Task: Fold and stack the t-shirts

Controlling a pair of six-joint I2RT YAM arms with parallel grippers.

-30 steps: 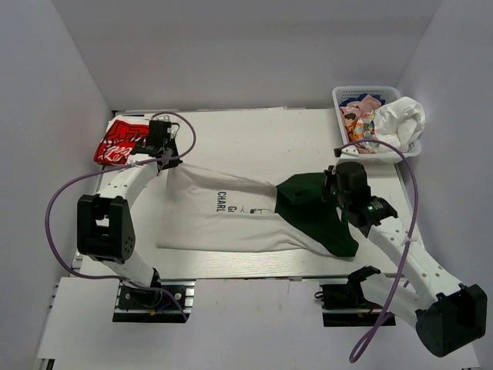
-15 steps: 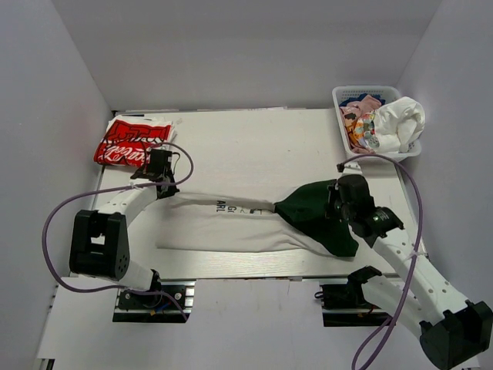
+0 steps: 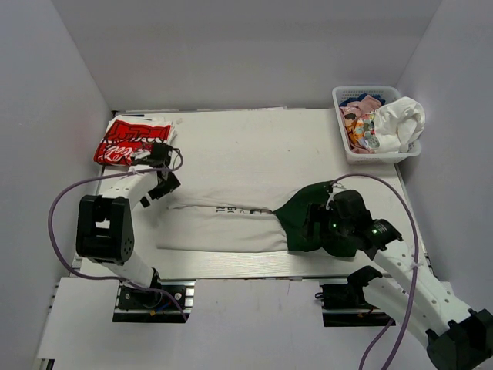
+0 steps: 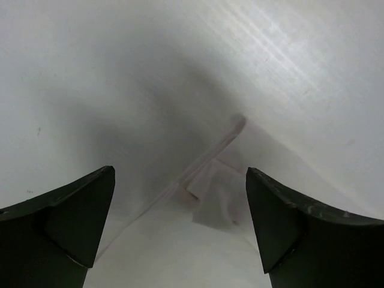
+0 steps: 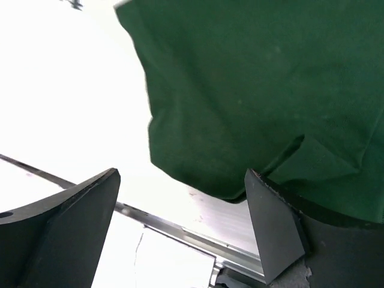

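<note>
A white t-shirt (image 3: 219,227) with black text lies folded into a long band across the table's near half. Its right end runs under a dark green t-shirt (image 3: 296,216). My left gripper (image 3: 156,193) hovers open over the band's left end. In the left wrist view a loose white cloth corner (image 4: 225,201) lies below the left gripper (image 4: 180,231). My right gripper (image 3: 310,223) stands open above the green t-shirt (image 5: 258,90), at its near edge, holding nothing. A folded red-and-white t-shirt (image 3: 127,142) rests at the far left.
A white lattice basket (image 3: 375,157) at the far right holds pink, printed and white shirts (image 3: 397,119). The table's metal front rail (image 5: 180,231) runs just under the right gripper (image 5: 180,222). Purple cables loop beside both arms.
Both grippers drew the shirts' far edge toward the near side, folding the white t-shirt narrower, then opened and let go. The right arm swung lower and toward the near side.
</note>
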